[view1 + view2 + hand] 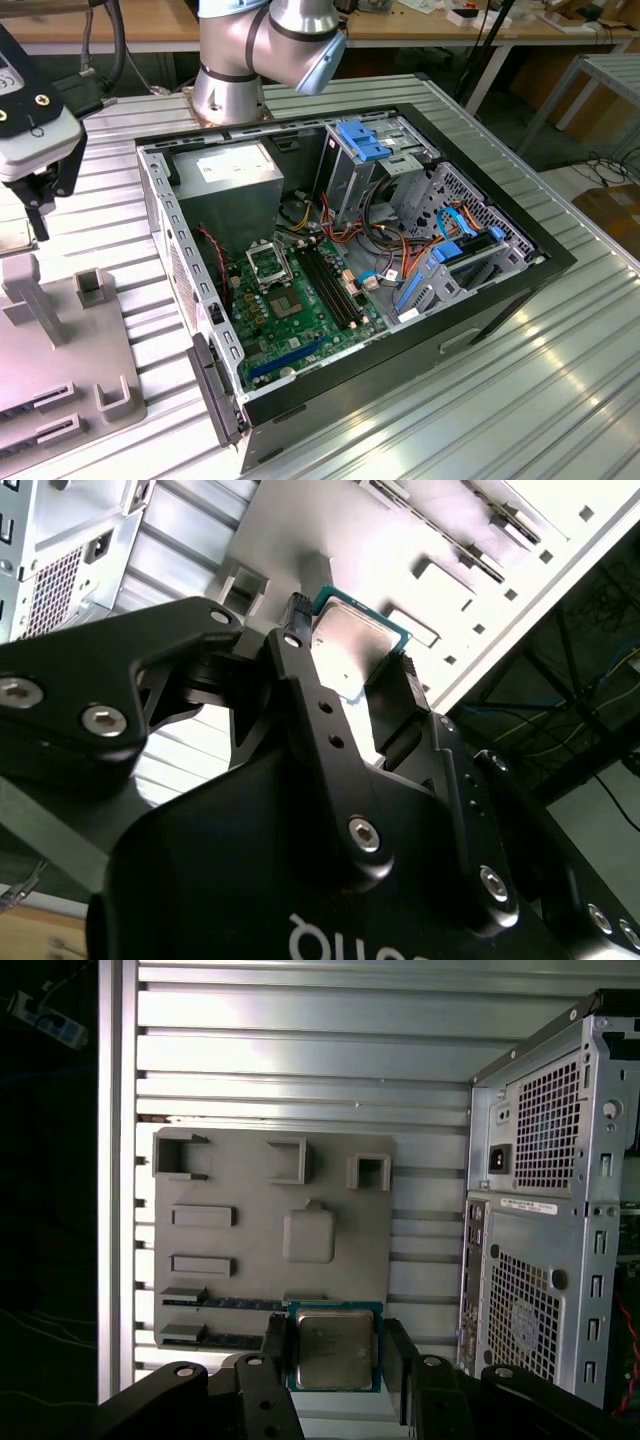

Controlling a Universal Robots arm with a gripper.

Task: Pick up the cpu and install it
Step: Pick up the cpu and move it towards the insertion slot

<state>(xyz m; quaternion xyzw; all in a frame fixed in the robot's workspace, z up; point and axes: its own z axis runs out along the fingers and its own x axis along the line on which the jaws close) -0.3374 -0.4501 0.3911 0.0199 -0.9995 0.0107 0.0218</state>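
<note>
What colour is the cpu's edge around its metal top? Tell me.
The cpu has a teal-green edge, clearest in the first wrist view.

The arm [232, 75] has its base upright at the far side in the exterior view. Above the base, a thick grey joint [300, 35] with a light blue cap is turned to the exterior view's right. The tool [38, 222] hangs at the exterior view's left edge, with a white wrist housing [30, 135] on top and the dark tips pointing down. In both wrist views, the two black fingers [312, 705] reach forward from the black body with its bolted links. They are closed on two opposite edges of the cpu [333, 1348], which is held flat between them.
</note>
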